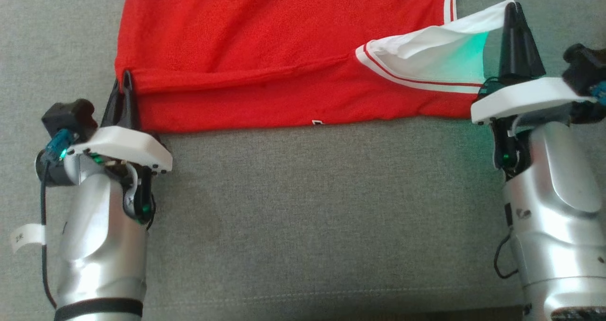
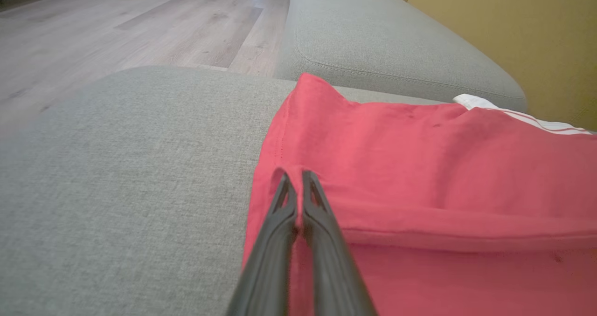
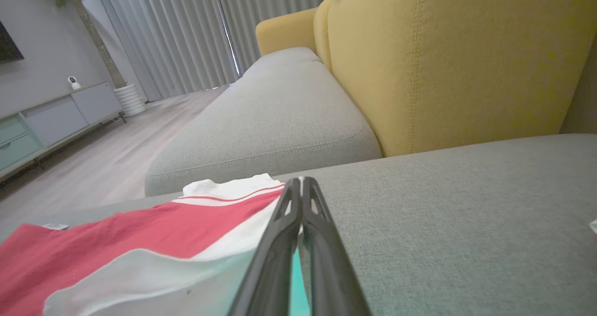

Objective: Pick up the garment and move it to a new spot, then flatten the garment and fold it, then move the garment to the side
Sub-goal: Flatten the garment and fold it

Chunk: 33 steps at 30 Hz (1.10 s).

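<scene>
The red knit garment with a white, red-striped band lies on the grey fabric sofa cushion, its long axis running left to right and the banded end pointing right. The left gripper is clenched on the folded left near corner. The right gripper is clamped on the raised white band's edge. A small white mark sits at the near hem — too small to read.

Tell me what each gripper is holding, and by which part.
Both hold the red garment: left gripper pinches its folded red edge, right gripper its white striped edge.
</scene>
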### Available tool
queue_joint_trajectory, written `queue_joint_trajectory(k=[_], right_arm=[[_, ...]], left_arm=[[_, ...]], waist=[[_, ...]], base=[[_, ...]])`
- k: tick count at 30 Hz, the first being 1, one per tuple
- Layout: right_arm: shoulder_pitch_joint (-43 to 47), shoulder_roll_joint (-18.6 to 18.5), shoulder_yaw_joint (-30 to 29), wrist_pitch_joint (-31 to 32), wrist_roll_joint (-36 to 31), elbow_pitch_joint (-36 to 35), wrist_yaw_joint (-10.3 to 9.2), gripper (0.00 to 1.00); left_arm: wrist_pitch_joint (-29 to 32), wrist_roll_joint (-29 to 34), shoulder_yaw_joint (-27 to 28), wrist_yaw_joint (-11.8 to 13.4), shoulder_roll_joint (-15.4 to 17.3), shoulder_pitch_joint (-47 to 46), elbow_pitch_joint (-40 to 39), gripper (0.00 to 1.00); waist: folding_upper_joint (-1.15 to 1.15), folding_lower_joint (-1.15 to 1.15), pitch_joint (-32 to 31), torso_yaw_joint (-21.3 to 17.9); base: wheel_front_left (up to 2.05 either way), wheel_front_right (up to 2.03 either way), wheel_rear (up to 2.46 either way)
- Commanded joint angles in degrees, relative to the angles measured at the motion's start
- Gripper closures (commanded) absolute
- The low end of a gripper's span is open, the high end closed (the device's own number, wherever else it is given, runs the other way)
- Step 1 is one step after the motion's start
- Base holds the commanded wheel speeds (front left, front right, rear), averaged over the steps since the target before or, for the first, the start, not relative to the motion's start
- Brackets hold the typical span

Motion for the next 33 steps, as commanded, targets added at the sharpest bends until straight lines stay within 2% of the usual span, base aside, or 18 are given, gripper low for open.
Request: queue_joint_trajectory(k=[1,2,3,4,12,21,29,33], right_arm=[[-1.7,0.2,1.3,-0.8,-1.1,-1.1,0.19,1.0],[-2.3,0.3,1.2,-1.1,-1.8,0.3,0.19,0.56],[-2.6,0.3,1.0,-1.4,-1.9,0.8,0.19,0.04],[-2.8,0.3,1.2,-1.7,-2.3,1.2,0.19,0.0],[-1.0,0.3,1.5,-3.2,-2.7,1.1,0.19,0.0],[9.1,0.3,2.8,-3.3,-2.8,-5.4,0.19,0.0],[15.9,0.3,3.9,-3.3,-1.8,-6.6,0.19,0.0],[17.7,0.3,4.5,-3.3,-1.7,-6.8,0.19,0.0]], left_arm=[[-0.7,0.6,1.9,-0.4,1.5,-1.4,-1.3,0.85],[-0.7,0.6,2.2,-0.5,1.4,-1.6,-1.2,0.05],[-0.7,0.7,2.3,-0.6,1.4,-1.6,-1.2,0.0],[-0.7,0.8,2.3,-0.7,1.4,-1.5,-1.3,0.0],[-0.7,1.3,3.5,0.6,1.0,3.0,-5.2,0.0],[-0.7,1.1,2.2,2.2,0.8,11.8,-8.8,0.0],[-0.7,-0.9,1.0,3.8,0.8,17.5,-10.6,0.0],[-0.7,-2.0,1.0,3.7,0.8,19.4,-11.0,0.0]], waist=[[0.0,0.0,0.2,-0.1],[0.0,0.0,0.4,-0.1],[0.0,0.0,0.5,-0.1],[0.0,0.0,0.5,-0.1],[0.0,0.0,-1.5,0.3],[0.0,0.0,-6.9,0.6],[0.0,0.0,-10.2,0.3],[0.0,0.0,-10.4,-0.1]], base=[[0.0,0.0,0.0],[0.0,0.0,0.0],[0.0,0.0,0.0],[0.0,0.0,0.0],[0.0,0.0,0.0],[0.0,0.0,0.0],[0.0,0.0,0.0],[0.0,0.0,0.0]])
